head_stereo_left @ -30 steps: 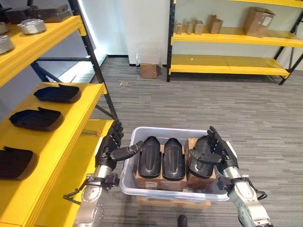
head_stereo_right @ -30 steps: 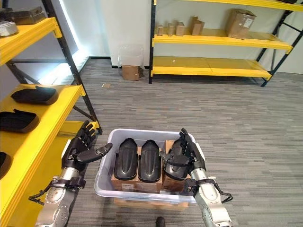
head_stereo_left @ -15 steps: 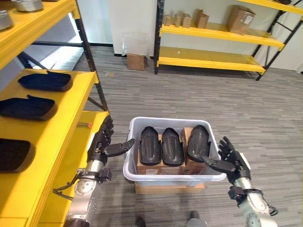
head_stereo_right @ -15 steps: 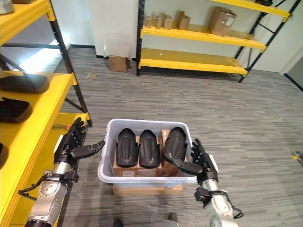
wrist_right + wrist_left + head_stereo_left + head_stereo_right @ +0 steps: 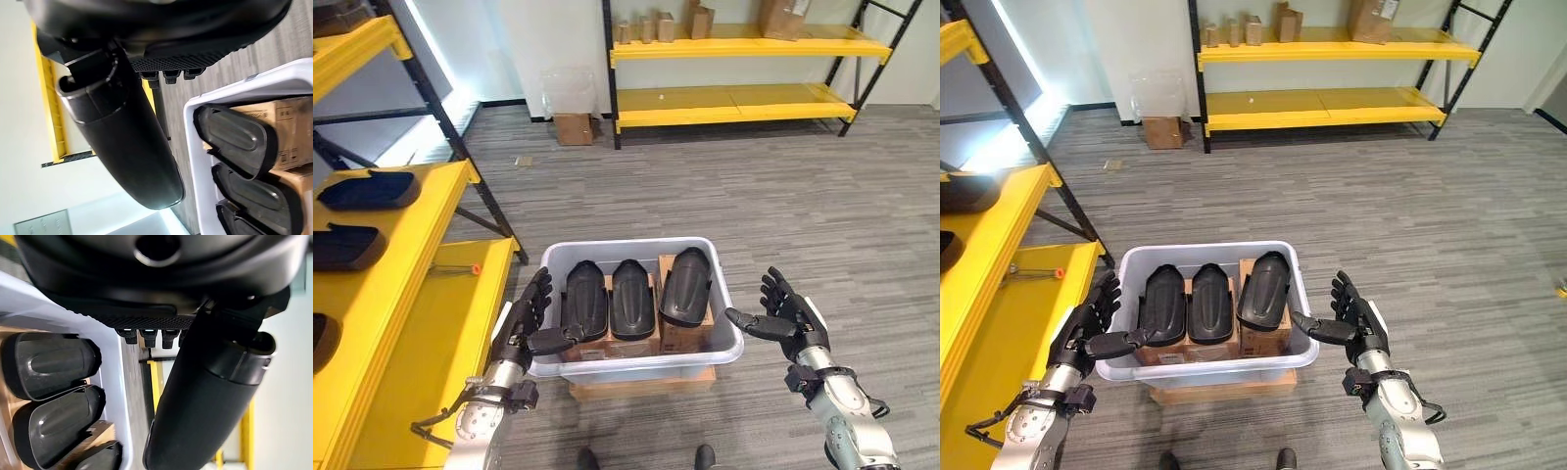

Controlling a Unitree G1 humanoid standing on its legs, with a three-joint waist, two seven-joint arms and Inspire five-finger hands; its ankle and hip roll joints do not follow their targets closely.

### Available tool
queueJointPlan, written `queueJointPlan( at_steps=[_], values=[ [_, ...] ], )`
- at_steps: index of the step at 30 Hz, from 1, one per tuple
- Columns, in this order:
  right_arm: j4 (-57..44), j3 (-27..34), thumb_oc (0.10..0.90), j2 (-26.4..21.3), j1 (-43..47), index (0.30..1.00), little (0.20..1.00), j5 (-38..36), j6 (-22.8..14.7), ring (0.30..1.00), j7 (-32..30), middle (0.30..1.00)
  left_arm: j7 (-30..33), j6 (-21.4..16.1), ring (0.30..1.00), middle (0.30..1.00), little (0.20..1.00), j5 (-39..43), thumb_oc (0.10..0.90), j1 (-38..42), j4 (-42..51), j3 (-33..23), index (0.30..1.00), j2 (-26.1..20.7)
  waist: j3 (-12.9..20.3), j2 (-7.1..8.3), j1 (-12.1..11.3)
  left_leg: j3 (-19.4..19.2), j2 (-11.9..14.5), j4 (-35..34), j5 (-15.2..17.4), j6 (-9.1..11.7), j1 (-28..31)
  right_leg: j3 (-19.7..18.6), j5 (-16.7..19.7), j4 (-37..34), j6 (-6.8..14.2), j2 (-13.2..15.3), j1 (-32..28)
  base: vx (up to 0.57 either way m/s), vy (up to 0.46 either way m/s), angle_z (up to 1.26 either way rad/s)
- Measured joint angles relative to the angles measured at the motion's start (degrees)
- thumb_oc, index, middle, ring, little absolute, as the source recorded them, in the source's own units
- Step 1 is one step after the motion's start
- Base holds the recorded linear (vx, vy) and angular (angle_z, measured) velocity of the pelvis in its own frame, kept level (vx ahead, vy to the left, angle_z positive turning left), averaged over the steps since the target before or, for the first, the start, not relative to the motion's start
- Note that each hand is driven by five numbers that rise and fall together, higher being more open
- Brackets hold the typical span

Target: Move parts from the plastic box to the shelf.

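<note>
My left robot hand (image 5: 527,321) and right robot hand (image 5: 787,317), fingers spread, flank the plastic box (image 5: 636,361); I should grip one black part (image 5: 685,285) squarely.

Both arms reached forward from the lower edge of the head views, forearms raised and palms turned inward toward each other. The left hand (image 5: 527,318) was held with fingers straight and spread upward, its thumb extended sideways toward the right hand (image 5: 785,317). The right hand mirrored this pose, fingers relaxed and splayed, thumb pointing toward the left hand. Neither hand grasped anything; the two stood well apart.
</note>
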State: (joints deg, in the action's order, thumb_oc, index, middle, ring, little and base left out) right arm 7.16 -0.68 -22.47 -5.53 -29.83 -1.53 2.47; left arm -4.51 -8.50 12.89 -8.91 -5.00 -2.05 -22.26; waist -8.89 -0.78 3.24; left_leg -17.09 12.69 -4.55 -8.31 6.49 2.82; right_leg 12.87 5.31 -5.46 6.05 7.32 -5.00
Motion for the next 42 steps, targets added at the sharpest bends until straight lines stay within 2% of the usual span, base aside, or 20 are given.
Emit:
queueJointPlan(
  at_steps=[4,10,15,23,26,30,34,37,40,42],
  values=[
    [-0.1,-2.0,0.900,0.0,0.0,1.000,1.000,0.0,0.0,1.000,0.0,1.000,1.7,2.0,1.000,1.000,1.000,-3.5,0.900,2.5,-1.2,2.8,1.000,-2.0,0.3,-0.86,0.7,0.0,0.0,0.0,0.2,-0.1,0.3,-0.3,-0.1,0.0,0.1,0.0,-0.4,0.02,-0.011,0.02],
    [-0.1,-2.3,0.900,-0.1,-0.1,1.000,1.000,0.1,0.1,1.000,-0.7,1.000,3.5,5.5,1.000,1.000,1.000,-11.1,0.900,3.6,-1.6,3.1,1.000,-2.0,1.1,-2.02,1.8,-1.0,0.0,-0.1,0.9,-0.2,0.9,-1.4,-0.3,0.0,0.3,0.0,-0.3,0.05,-0.012,-0.08],
    [-0.1,-2.3,0.900,-0.1,-0.3,1.000,1.000,0.1,0.8,1.000,-1.2,1.000,4.8,9.5,1.000,1.000,1.000,-11.6,0.900,4.6,-3.5,5.8,1.000,-2.3,1.3,-2.47,3.1,-1.5,-0.2,-0.2,1.1,-0.2,1.1,-1.8,-0.4,0.0,0.4,0.3,-0.2,0.06,0.002,-0.05],
    [-0.1,-2.5,0.900,-0.1,-0.8,1.000,1.000,0.4,1.3,1.000,-1.3,1.000,7.9,12.3,1.000,1.000,1.000,-17.8,0.900,7.3,-9.3,7.2,1.000,-2.2,1.4,-2.47,4.8,-2.8,-0.3,-0.2,1.0,0.2,1.3,-2.9,0.3,0.4,0.3,0.4,0.4,0.08,0.009,-0.08],
    [-0.1,-2.5,0.900,-0.3,-0.8,1.000,1.000,0.5,2.8,1.000,-1.6,1.000,7.9,12.4,1.000,1.000,1.000,-21.3,0.900,8.2,-9.7,9.2,1.000,-2.6,1.4,-2.44,5.9,-3.0,-0.7,-0.2,1.1,0.1,1.2,-3.1,0.3,0.4,0.4,0.8,0.7,0.05,0.070,-0.02],
    [-0.1,-2.5,0.900,-0.5,-1.0,1.000,1.000,0.5,3.2,1.000,-1.7,1.000,8.0,14.8,1.000,1.000,1.000,-22.8,0.900,11.7,-13.2,12.6,1.000,-3.9,1.4,-2.43,6.5,-3.9,-1.1,-0.3,1.7,-0.5,0.7,-4.0,0.5,0.4,0.8,1.2,1.7,0.09,0.055,-0.09],
    [-0.1,-2.4,0.900,-0.8,-1.3,1.000,1.000,0.5,3.2,1.000,-1.8,1.000,8.6,17.0,1.000,1.000,1.000,-24.4,0.900,12.0,-15.4,14.1,1.000,-3.8,1.2,-2.14,7.9,-4.0,-1.4,-0.3,1.7,-0.5,0.2,-4.3,0.5,0.1,1.0,1.4,2.4,0.05,0.036,-0.03],
    [-0.1,-2.2,0.900,-1.0,-1.4,1.000,1.000,0.5,3.7,1.000,-1.8,1.000,9.4,17.4,1.000,1.000,1.000,-24.8,0.900,12.3,-15.5,14.5,1.000,-3.5,0.5,-1.33,8.0,-4.2,-1.6,-0.3,1.5,-0.3,-0.5,-4.5,0.6,0.4,1.0,1.5,3.2,0.00,0.063,-0.03],
    [-0.2,-1.3,0.900,-1.1,-1.0,1.000,1.000,0.5,3.7,1.000,-1.8,1.000,11.1,17.7,1.000,1.000,1.000,-25.0,0.900,14.6,-15.6,15.5,1.000,-3.5,-0.7,-1.16,7.8,-3.9,-2.1,-0.2,1.2,-0.7,-2.8,-4.6,1.2,0.4,1.2,1.9,5.3,-0.01,0.050,0.04],
    [-0.2,-1.3,0.900,-1.1,-0.8,1.000,1.000,0.5,3.9,1.000,-1.7,1.000,11.5,18.5,1.000,1.000,1.000,-25.0,0.900,17.2,-16.7,15.6,1.000,-3.5,-3.5,-0.58,7.8,-3.8,-2.8,0.0,0.8,-1.1,-3.3,-4.7,1.7,0.4,1.5,2.3,5.8,-0.06,0.032,0.02]
  ],
)
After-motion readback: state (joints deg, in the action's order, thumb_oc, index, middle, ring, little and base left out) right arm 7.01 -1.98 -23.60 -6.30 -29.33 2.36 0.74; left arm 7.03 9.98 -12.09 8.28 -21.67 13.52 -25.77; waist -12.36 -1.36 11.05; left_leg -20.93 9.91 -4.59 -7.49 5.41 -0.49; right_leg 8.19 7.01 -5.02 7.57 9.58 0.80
